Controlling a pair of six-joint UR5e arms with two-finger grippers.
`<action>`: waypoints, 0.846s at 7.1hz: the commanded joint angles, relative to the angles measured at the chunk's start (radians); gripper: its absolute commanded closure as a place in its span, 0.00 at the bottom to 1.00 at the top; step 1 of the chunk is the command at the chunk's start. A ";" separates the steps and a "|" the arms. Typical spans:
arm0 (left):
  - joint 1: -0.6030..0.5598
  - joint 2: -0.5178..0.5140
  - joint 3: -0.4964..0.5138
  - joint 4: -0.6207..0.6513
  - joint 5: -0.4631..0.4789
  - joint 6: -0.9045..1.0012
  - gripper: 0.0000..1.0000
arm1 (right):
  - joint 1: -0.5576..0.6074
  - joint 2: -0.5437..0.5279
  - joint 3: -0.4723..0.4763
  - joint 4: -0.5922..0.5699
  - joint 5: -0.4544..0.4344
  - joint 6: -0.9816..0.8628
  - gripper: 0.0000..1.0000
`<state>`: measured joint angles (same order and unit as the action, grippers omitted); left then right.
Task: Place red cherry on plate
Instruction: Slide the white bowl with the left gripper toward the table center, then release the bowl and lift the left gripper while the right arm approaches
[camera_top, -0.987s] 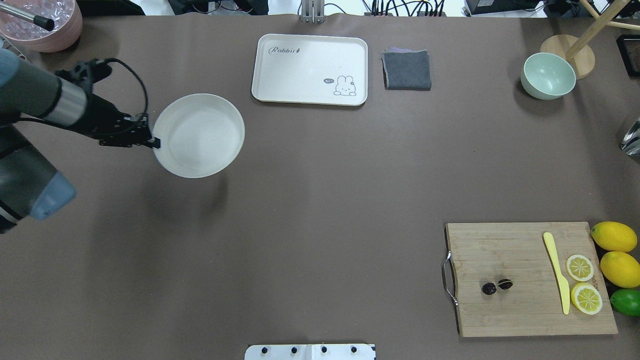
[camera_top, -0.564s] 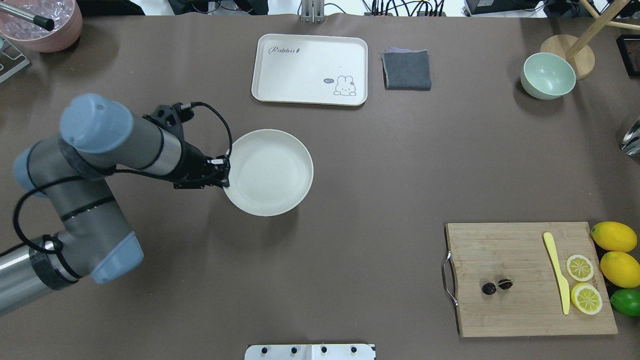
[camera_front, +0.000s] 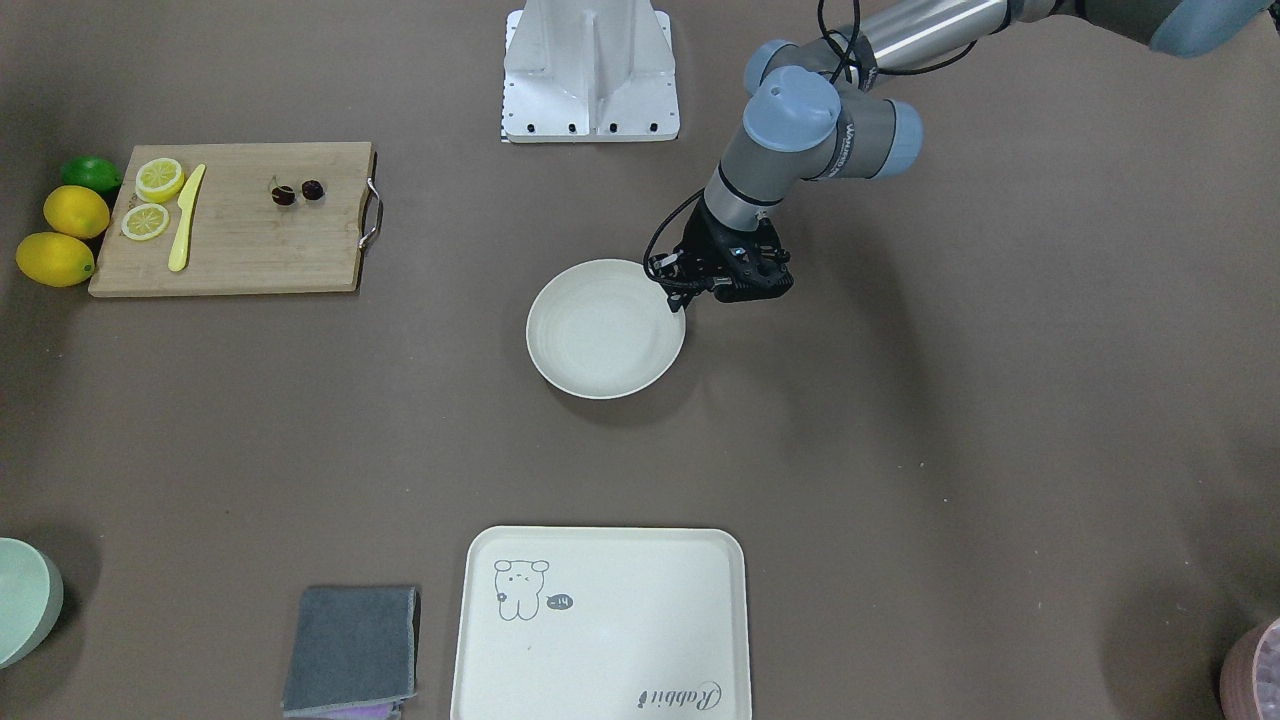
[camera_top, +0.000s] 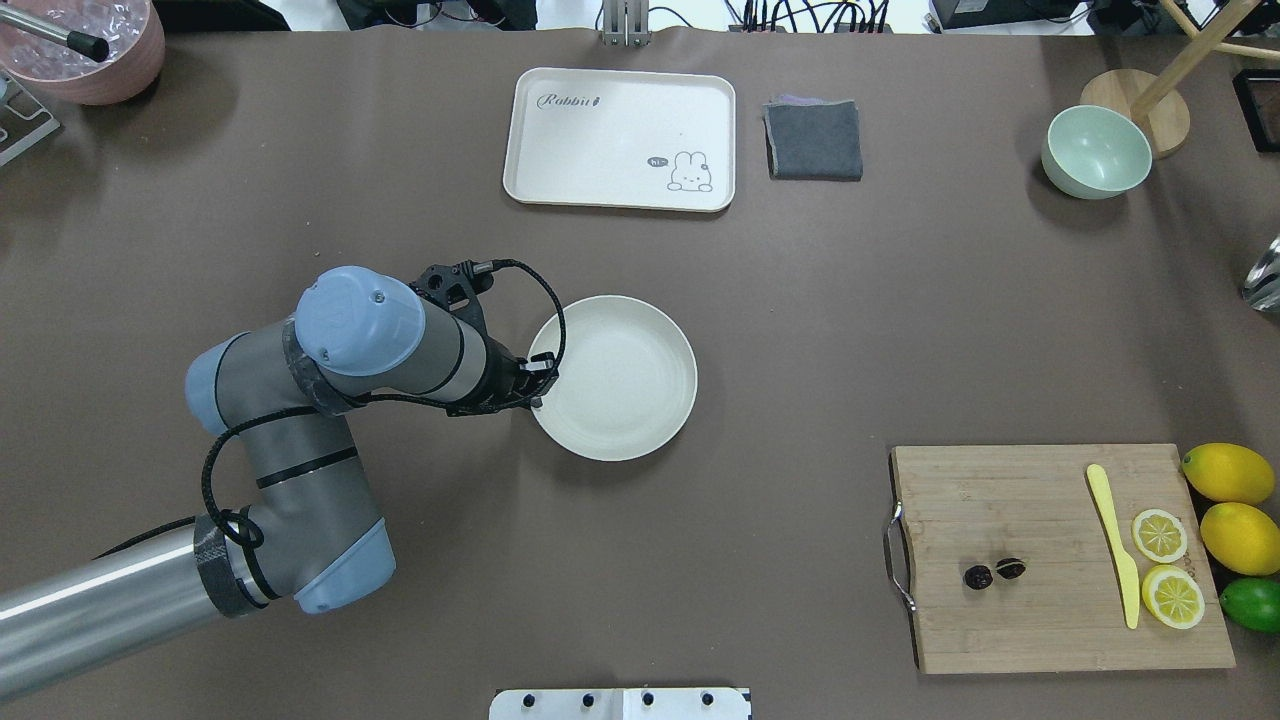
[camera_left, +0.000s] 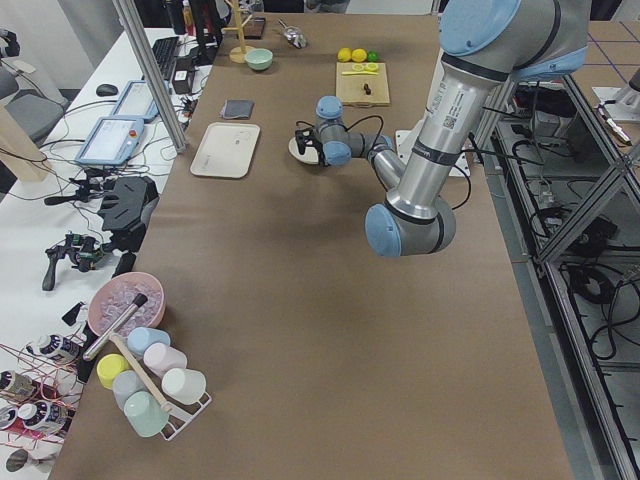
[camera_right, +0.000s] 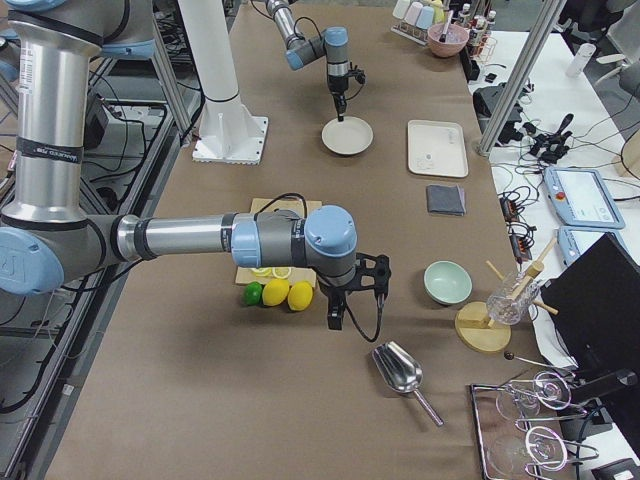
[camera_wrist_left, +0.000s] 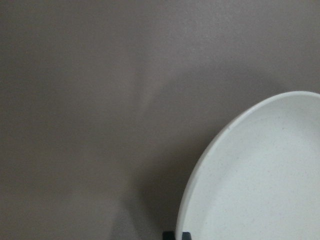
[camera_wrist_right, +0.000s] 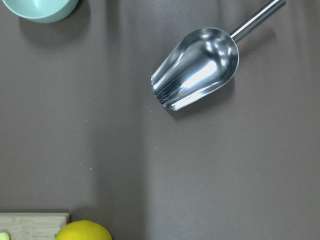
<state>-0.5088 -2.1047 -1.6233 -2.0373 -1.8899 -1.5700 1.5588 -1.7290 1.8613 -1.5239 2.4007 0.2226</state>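
Observation:
The red cherry (camera_top: 993, 573) (camera_front: 298, 191), a dark pair, lies on the wooden cutting board (camera_top: 1010, 620) at the near right. The cream-white plate (camera_top: 625, 385) (camera_front: 600, 335) is near the table's middle, and it is not on the cloth. My left gripper (camera_top: 538, 386) (camera_front: 680, 296) is shut on the plate's left rim, and the left wrist view shows that rim (camera_wrist_left: 200, 165) with a fingertip at the bottom edge. My right gripper (camera_right: 335, 315) hangs past the table's right end beside the lemons, showing only in the exterior right view, and it is open.
On the board are a yellow knife (camera_top: 1115, 545) and two lemon slices (camera_top: 1160, 535); lemons (camera_top: 1228, 473) and a lime (camera_top: 1252, 604) sit beside it. A bunny tray (camera_top: 620, 138), grey cloth (camera_top: 814, 139) and mint bowl (camera_top: 1096, 151) line the far side. A metal scoop (camera_wrist_right: 197, 67) lies under the right wrist.
The left arm has carried the plate from the far left toward the table's middle, rightward and nearer the robot. The cherry has not moved.

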 joint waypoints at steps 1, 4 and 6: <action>-0.002 -0.001 0.003 -0.001 0.000 0.005 0.91 | -0.171 0.014 0.042 0.150 -0.012 0.310 0.00; -0.004 0.009 0.005 -0.001 0.003 0.007 0.13 | -0.362 0.032 0.100 0.235 -0.084 0.567 0.00; -0.089 0.012 -0.009 -0.001 -0.004 0.016 0.02 | -0.519 0.063 0.177 0.235 -0.183 0.764 0.00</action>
<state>-0.5420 -2.0947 -1.6263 -2.0385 -1.8886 -1.5612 1.1418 -1.6813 1.9875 -1.2910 2.2852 0.8618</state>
